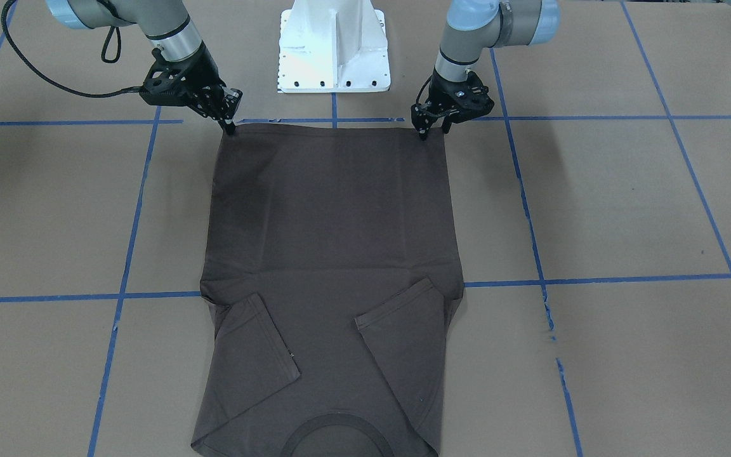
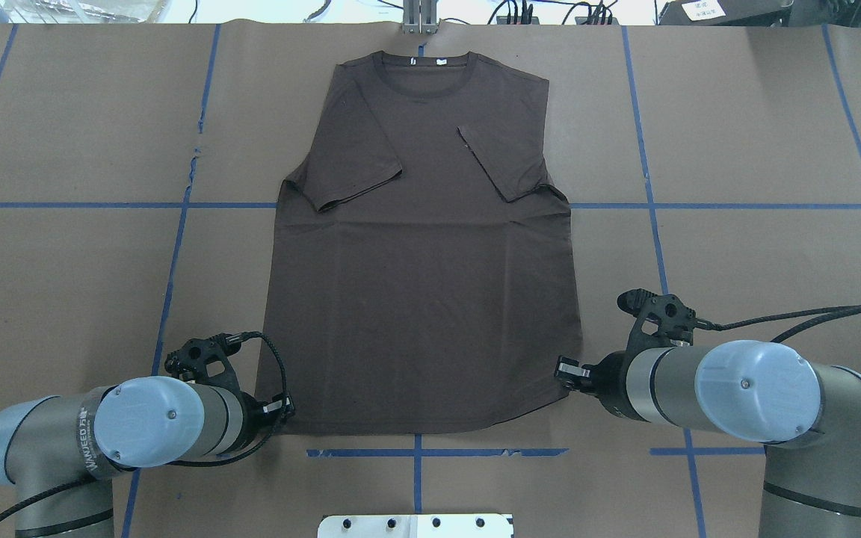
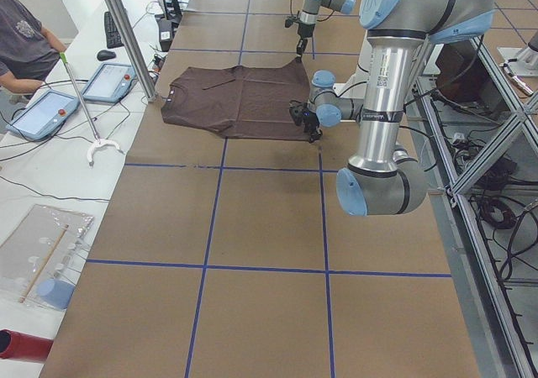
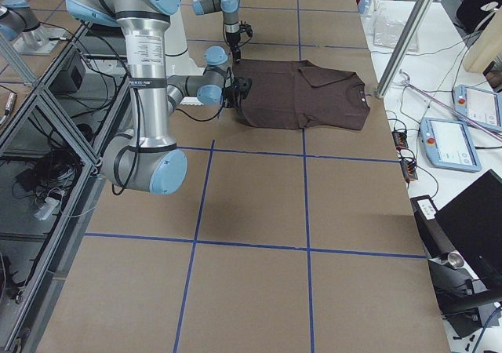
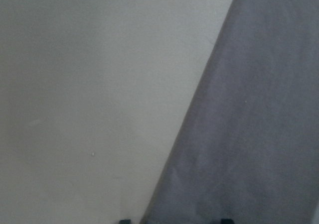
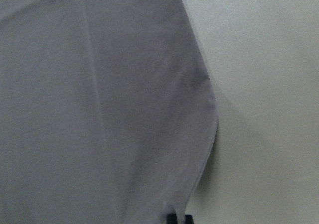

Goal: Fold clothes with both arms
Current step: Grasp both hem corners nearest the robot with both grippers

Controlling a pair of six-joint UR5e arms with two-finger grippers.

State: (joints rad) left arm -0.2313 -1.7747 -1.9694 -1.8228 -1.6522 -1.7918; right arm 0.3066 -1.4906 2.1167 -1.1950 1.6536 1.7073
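Note:
The dark brown-grey T-shirt (image 1: pixel 334 222) lies flat on the brown table, front up. Its collar is on the far side from the robot (image 2: pixel 421 71) and both sleeves are folded in over the chest. My left gripper (image 1: pixel 434 132) is open at the shirt's near-left hem corner (image 2: pixel 286 409), with its fingertips spread astride the shirt's edge in the left wrist view (image 5: pixel 174 220). My right gripper (image 1: pixel 230 127) is at the near-right hem corner (image 2: pixel 563 371). Its fingertips are together on the hem in the right wrist view (image 6: pixel 179 218).
The white pedestal base (image 1: pixel 334 47) stands just behind the hem, between the arms. Blue tape lines (image 2: pixel 415 452) cross the table. A metal post (image 2: pixel 419 15) rises just beyond the collar. An operator (image 3: pixel 21 42) sits with tablets (image 3: pixel 109 82) past the far edge.

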